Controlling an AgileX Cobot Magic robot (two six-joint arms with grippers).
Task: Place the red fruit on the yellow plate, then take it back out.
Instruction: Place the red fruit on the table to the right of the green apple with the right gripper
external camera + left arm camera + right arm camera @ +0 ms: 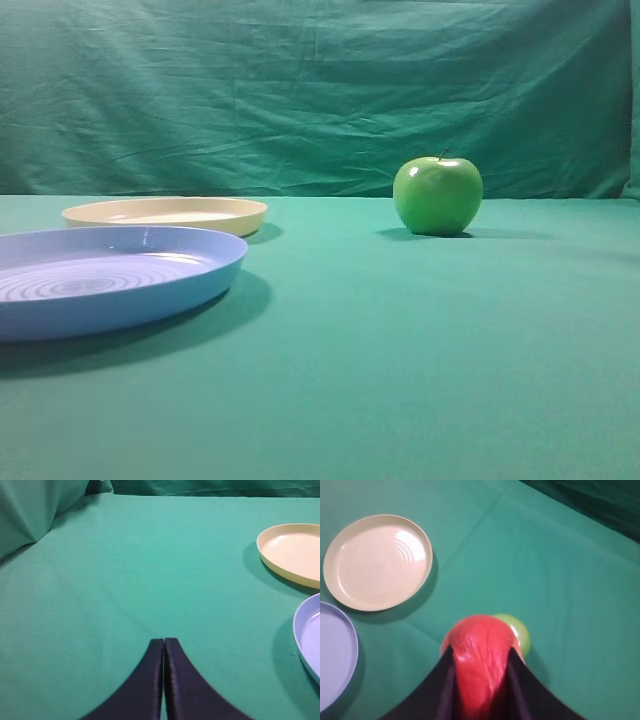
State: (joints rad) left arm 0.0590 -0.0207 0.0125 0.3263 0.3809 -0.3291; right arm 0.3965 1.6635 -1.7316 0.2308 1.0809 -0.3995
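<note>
green cloth backdrop (300, 90), green tbl cover (420, 360)

My right hand (480, 680) grips the glossy red fruit (479, 665) aloft; the shallow yellow plate (377, 562) lies empty on the table.

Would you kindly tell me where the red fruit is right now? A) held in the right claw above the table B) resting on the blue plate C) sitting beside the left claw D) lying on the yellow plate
A: the right wrist view shows the red fruit clamped in the right claw, while the yellow plate lies bare.
</note>
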